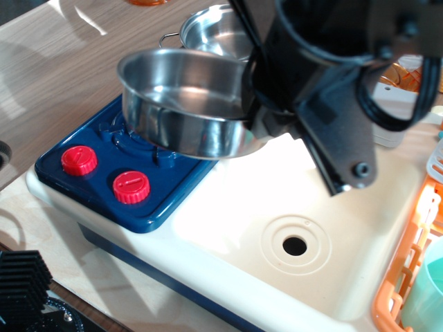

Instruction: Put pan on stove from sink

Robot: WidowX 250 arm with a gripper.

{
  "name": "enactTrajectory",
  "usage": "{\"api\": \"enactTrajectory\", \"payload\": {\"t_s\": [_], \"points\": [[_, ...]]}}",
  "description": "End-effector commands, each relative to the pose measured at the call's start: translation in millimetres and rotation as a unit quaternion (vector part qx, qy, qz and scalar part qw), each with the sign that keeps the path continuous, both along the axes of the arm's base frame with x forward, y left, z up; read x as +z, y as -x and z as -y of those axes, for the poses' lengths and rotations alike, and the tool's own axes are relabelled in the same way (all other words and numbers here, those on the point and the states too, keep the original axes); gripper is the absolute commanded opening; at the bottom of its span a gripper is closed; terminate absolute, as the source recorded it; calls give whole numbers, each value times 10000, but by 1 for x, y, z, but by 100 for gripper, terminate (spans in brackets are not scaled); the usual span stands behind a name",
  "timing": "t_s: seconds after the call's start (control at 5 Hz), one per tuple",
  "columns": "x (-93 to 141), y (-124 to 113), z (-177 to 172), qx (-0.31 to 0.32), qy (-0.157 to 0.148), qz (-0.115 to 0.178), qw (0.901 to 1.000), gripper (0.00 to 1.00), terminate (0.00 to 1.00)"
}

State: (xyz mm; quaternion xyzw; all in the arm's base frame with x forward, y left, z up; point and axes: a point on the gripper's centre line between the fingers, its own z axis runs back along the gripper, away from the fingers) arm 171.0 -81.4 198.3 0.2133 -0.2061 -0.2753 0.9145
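The shiny steel pan [181,104] hangs in the air above the near burner of the dark blue stove [104,155], tilted slightly. My black gripper [252,114] is shut on the pan's right rim; its fingertips are mostly hidden by the pan and the arm. The pan's wire handle is hidden. The cream-white sink [228,207] with its round drain hole [295,245] lies below and to the right, with nothing in it. Two red knobs [79,160] sit at the stove's front left.
A deeper steel pot [208,31] stands on the stove's far burner, partly hidden behind the pan and arm. An orange dish rack [408,277] with a pale green cup [429,290] is at the right edge. A wooden tabletop [62,62] lies to the left.
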Motion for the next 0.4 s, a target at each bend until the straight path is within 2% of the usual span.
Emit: {"api": "enactTrajectory", "payload": {"t_s": [0.0, 0.2], "points": [[-3, -11, -28, -520, 221, 471, 9973, 0, 0], [-13, -11, -48, -668, 318, 600, 9955, 0, 100]]}}
